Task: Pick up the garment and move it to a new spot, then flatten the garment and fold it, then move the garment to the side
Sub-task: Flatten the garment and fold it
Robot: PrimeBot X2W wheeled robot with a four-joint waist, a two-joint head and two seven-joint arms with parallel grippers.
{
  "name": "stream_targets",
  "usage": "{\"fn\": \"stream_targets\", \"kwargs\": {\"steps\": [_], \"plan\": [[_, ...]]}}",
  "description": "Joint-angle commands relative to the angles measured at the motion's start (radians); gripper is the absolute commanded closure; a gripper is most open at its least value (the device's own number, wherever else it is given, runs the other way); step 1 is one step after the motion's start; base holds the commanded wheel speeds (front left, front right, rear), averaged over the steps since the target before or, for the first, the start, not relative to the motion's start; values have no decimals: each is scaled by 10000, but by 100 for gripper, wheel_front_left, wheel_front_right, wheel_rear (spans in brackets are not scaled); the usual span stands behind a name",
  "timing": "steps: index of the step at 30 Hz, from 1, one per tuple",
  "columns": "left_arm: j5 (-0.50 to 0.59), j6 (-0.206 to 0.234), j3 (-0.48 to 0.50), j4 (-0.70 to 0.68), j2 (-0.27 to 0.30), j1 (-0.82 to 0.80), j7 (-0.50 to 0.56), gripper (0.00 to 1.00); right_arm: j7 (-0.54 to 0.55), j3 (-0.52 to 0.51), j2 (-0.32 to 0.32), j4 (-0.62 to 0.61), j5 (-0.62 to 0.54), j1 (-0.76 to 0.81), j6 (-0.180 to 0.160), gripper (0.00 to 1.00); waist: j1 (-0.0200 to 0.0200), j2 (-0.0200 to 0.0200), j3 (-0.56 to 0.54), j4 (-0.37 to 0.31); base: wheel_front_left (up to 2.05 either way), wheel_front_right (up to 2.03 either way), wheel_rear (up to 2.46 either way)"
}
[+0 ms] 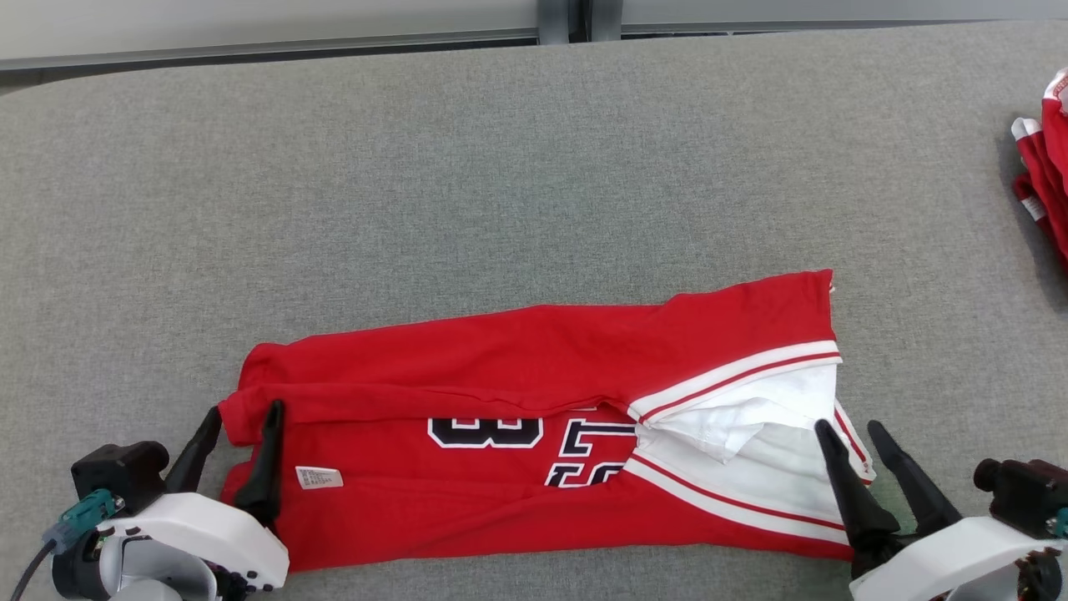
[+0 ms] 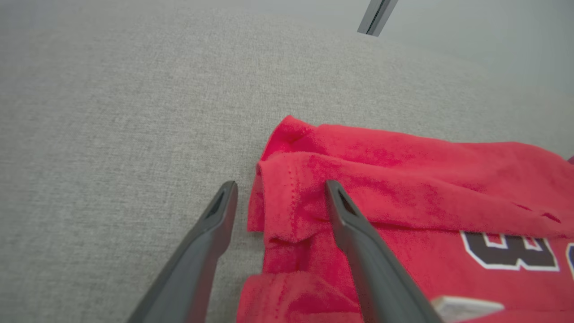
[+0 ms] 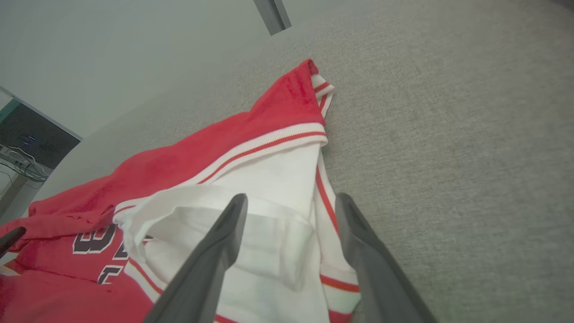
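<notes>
The head view looks forward and steeply down from above the near edge of the table (image 1: 501,150). It is far enough back to take in the whole jersey (image 1: 534,367), the left gripper (image 1: 245,409) and right gripper (image 1: 848,426) at its ends, and a cloth pile (image 1: 1050,167) at the far right. The left wrist view sits low and close behind its gripper, facing far and right over the jersey's left end. The right wrist view, equally low and close, faces far and left over the white-sleeved right end. All three share the 3 (image 1: 484,432) and the dark strip (image 1: 555,21) beyond the table.
</notes>
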Motion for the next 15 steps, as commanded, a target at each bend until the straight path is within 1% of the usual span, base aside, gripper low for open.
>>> {"fn": "stream_targets", "kwargs": {"steps": [1,5,9,11,15], "plan": [[220,179,102,-66,-32,61,-153,0,-205,-87,-57,-97,-158,-64,0,0,0,0,-39,16,0,0,0],[915,552,372,-479,-340,-47,-528,0,-945,-310,-113,-395,-643,-327,0,0,0,0,-193,84,0,0,0],[1855,848,1041,-1138,-824,-198,-593,0,-1544,-471,-209,-613,-1167,-649,0,0,0,0,-380,115,0,0,0],[2502,880,1469,-1508,-1096,-116,-598,0,-1792,-457,-254,-726,-1373,-848,0,0,0,0,-475,98,0,0,0],[3818,731,2122,-2209,-1674,-2,-594,0,-2141,-505,-424,-712,-1921,-1137,0,0,0,0,-689,107,0,0,0]]}}
